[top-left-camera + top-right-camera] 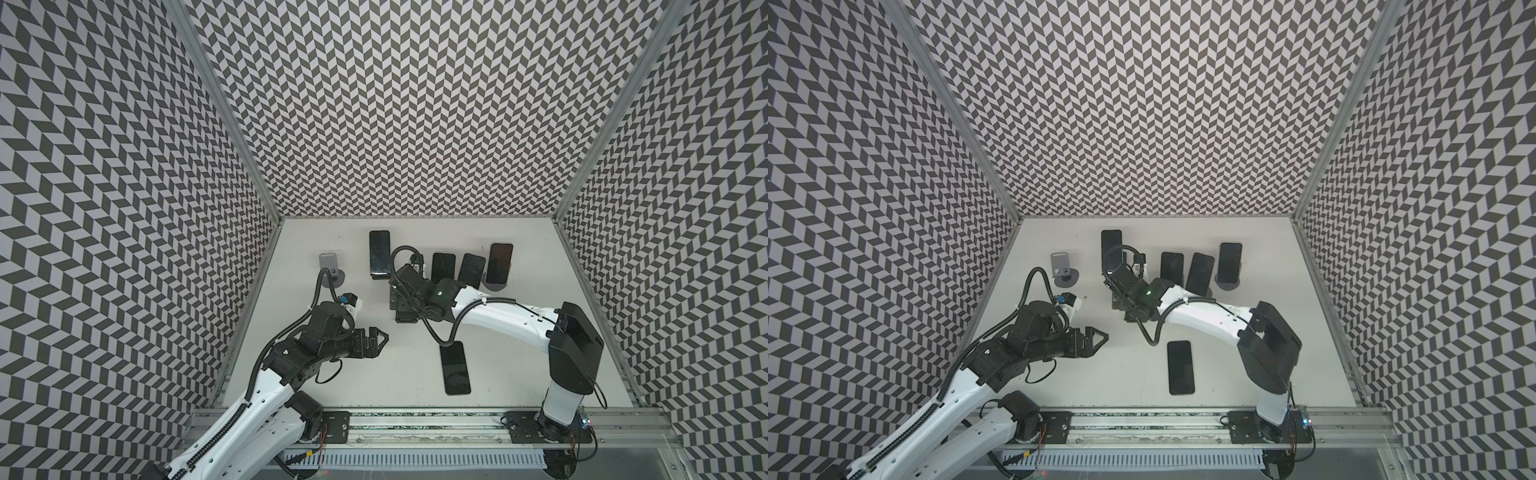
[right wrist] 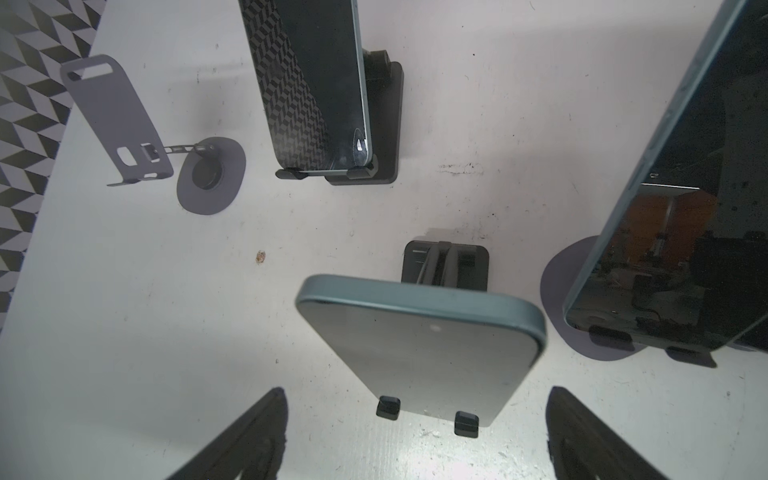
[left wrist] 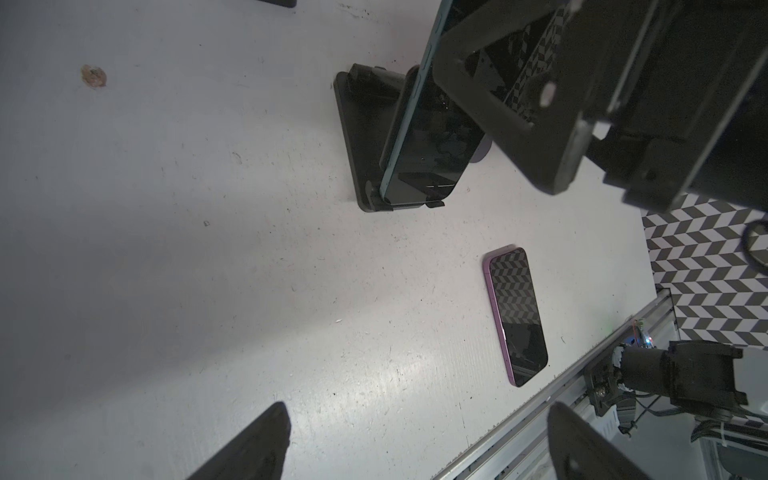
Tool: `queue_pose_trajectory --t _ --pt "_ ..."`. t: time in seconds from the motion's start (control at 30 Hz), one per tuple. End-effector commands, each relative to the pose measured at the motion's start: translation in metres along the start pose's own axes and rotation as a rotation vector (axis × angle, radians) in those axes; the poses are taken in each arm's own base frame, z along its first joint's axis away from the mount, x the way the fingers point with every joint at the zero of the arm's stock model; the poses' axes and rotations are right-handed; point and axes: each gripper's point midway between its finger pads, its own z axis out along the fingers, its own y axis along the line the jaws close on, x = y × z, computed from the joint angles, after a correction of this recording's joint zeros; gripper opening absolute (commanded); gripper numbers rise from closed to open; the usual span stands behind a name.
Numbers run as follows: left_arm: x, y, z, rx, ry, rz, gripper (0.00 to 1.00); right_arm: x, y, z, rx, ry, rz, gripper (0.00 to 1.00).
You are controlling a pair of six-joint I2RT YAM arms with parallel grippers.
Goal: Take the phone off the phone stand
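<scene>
Phone [image 2: 419,345] is leaning in its black stand [image 2: 444,262], bottom edge sitting on the two lips. Right fingers [image 2: 249,440] are hovering apart over the stand, flanking the phone, not touching. Left fingers [image 3: 257,444] are hanging apart, empty, clear of the stand.

phone [image 2: 419,353]: teal-edged frame, dark blank screen, no cracks seen. Not flat; leans back tilted w/ screen facing up and fwd, still seated on phone stand [image 2: 444,266], bottom edge caught behind 2 small black lips. Stand: black, flat rect base, hinged rear support, approx mid-workspace.
</scene>
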Motion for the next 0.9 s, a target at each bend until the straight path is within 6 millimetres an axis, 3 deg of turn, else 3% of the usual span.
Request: queue_pose_trajectory --t 0.0,0.87 --pt "-0.004 -0.005 0.002 0.037 0.004 0.012 0.97 -0.014 0.006 0.001 0.006 -0.044 0.014 0.95" --pt "-0.003 0.000 0.010 0.066 0.055 0.000 0.97 -0.009 0.006 0.020 0.043 -0.042 -0.001 0.95"
